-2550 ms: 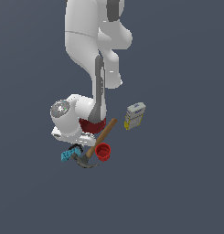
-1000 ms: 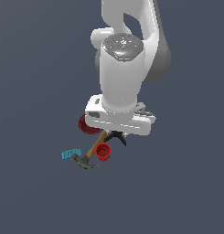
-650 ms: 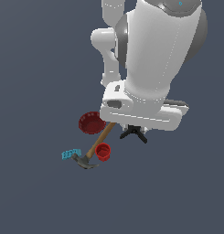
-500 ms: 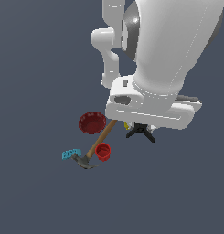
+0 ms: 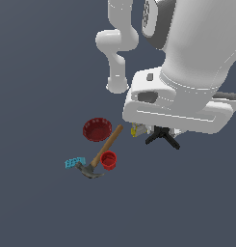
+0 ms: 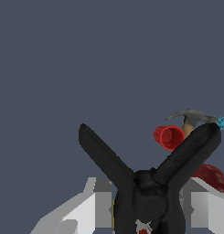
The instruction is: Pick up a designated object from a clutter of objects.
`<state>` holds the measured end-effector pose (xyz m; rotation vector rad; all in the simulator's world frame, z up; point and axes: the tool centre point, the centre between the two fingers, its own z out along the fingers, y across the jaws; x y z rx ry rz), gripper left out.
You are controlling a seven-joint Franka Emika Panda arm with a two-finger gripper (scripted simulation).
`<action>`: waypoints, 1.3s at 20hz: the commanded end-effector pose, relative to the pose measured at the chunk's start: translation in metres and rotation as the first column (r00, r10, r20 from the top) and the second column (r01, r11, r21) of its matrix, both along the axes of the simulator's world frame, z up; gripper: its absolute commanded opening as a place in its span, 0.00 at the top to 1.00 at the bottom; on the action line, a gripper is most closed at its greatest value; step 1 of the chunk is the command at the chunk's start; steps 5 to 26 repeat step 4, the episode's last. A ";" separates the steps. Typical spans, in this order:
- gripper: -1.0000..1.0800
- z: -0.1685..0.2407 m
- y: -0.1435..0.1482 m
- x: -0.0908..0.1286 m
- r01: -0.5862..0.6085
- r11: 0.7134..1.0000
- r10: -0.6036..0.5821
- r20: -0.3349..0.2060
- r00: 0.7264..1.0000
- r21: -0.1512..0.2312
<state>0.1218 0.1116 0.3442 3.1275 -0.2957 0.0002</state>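
The black clamp-like thing [image 6: 149, 183] with splayed arms sits between my gripper's [image 6: 150, 211] white fingers [image 6: 99, 205], and the gripper is shut on it. In the exterior view the clamp [image 5: 162, 136] hangs under the big white hand, to the exterior view's right of the clutter and apart from it. The clutter lies below: a dark red fluted bowl [image 5: 97, 129], a small red cup [image 5: 108, 160], a wood-handled hammer [image 5: 103, 150] and a cyan block [image 5: 74, 163]. The yellow-white box [image 5: 137, 130] is half hidden by the hand.
The arm's large white body [image 5: 187, 72] fills the exterior view's upper right and hides the floor behind it. In the wrist view the red cup [image 6: 169, 137], the hammer head [image 6: 191, 117] and the bowl's edge [image 6: 211, 176] show behind the clamp.
The gripper has come away from the clutter with the clamp, moving to the exterior view's right and closer to the camera. The other objects have not moved.
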 end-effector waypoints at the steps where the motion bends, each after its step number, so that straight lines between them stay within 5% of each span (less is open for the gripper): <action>1: 1.00 0.003 0.002 0.001 0.001 1.000 -0.001 0.000 1.000 0.000; 26: 1.00 0.004 0.003 0.002 0.001 1.000 -0.001 0.000 1.000 0.000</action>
